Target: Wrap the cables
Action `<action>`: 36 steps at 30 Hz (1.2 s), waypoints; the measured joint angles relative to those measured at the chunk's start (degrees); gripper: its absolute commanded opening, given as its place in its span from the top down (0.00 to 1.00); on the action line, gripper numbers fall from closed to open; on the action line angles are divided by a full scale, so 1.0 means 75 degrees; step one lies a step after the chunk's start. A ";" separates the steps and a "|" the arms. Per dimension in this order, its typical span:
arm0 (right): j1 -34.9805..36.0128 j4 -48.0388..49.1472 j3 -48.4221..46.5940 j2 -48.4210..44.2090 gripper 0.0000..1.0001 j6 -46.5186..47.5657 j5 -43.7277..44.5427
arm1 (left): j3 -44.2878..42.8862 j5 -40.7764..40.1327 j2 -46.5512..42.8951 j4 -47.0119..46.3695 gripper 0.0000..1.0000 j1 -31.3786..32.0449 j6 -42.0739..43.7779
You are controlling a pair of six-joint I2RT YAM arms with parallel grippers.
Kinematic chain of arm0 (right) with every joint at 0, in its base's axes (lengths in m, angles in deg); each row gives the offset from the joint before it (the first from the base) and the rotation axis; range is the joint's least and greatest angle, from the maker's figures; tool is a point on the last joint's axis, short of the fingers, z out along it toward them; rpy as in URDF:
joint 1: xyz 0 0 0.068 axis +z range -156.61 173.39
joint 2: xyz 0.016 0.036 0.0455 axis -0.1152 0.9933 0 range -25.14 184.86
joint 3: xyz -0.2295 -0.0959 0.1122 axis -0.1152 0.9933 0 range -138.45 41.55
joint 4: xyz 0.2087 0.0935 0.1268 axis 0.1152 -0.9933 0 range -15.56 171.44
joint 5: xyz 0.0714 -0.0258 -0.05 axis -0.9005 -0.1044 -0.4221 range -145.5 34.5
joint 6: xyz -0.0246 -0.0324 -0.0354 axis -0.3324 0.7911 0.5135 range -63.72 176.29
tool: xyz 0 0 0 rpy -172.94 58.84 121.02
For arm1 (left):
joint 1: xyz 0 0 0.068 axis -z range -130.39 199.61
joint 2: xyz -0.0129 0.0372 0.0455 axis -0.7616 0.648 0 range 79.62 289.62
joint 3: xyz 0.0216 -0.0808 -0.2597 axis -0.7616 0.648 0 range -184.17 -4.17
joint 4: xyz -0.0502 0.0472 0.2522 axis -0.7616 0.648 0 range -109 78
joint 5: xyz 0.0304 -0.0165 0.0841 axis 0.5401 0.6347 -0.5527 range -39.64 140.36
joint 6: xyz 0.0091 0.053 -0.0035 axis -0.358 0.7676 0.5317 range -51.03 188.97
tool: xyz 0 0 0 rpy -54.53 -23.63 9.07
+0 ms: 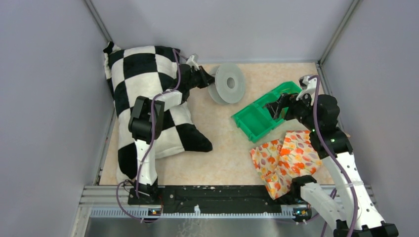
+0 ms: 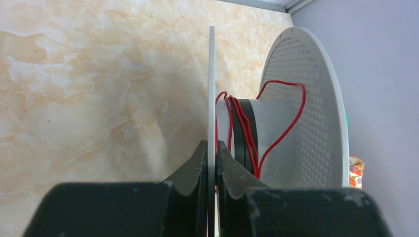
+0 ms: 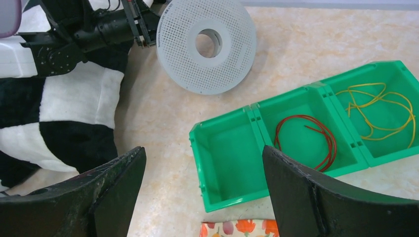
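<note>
While the left gripper [image 2: 211, 146] apparently clamps the grey perforated plastic spool [image 3: 188, 64], part-wound with thin red cable [image 2: 245, 129], at the table [image 1: 222, 153] far edge, the spread right gripper [image 3: 202, 150] must fetch the coiled red cable [image 3: 327, 143] from the green tray [image 3: 225, 165].

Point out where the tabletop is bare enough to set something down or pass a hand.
Widest bare patch: tabletop between the checkered pillow and the green tray, from the spool down to the near edge. The tray's compartment nearest the pillow is empty too. Crowded: the left side under the pillow; the near right, where floral cloth lies beside tray.
</note>
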 measured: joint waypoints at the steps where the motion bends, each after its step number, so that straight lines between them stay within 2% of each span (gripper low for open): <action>1: 0.0000 -0.0020 0.0012 -0.0038 0.13 -0.0017 0.0000 | -0.0003 -0.0015 0.0000 0.0012 0.82 0.0000 0.0052; 6: 0.0000 0.0000 0.0012 -0.0108 0.13 -0.0085 0.0000 | 0.0000 -0.0093 0.0000 0.0090 0.81 0.0000 0.0181; 9: 0.0000 0.0029 0.0012 -0.0096 0.13 -0.0125 -0.0009 | 0.0102 -0.0149 -0.0003 0.0012 0.70 -0.0003 0.0239; 16: 0.0000 0.0128 0.0099 0.0029 0.13 -0.0207 -0.0128 | 0.0149 -0.0262 -0.0003 0.0163 0.53 -0.0012 0.0490; 22: 0.0000 0.0245 0.0274 0.0198 0.13 -0.0283 -0.0256 | 0.0487 -0.0603 -0.0117 0.0391 0.47 -0.0140 0.0822; 28: 0.0000 0.0277 0.0277 0.0495 0.07 -0.0306 -0.0256 | 0.0609 -0.1137 -0.0379 0.0962 0.38 -0.0283 0.1565; 30: 0.0000 0.0283 0.0274 0.0577 0.06 -0.0291 -0.0152 | 0.0609 -0.1274 -0.0490 0.1105 0.38 -0.0312 0.1781; 32: 0.0000 0.0306 0.0256 0.0697 0.02 -0.0239 -0.0052 | 0.0606 -0.1367 -0.0580 0.1215 0.37 -0.0309 0.1950; 36: 0.0000 0.0379 0.0219 0.0997 0.01 -0.0254 0.0291 | 0.0568 -0.1641 -0.0737 0.1585 0.37 -0.0309 0.2328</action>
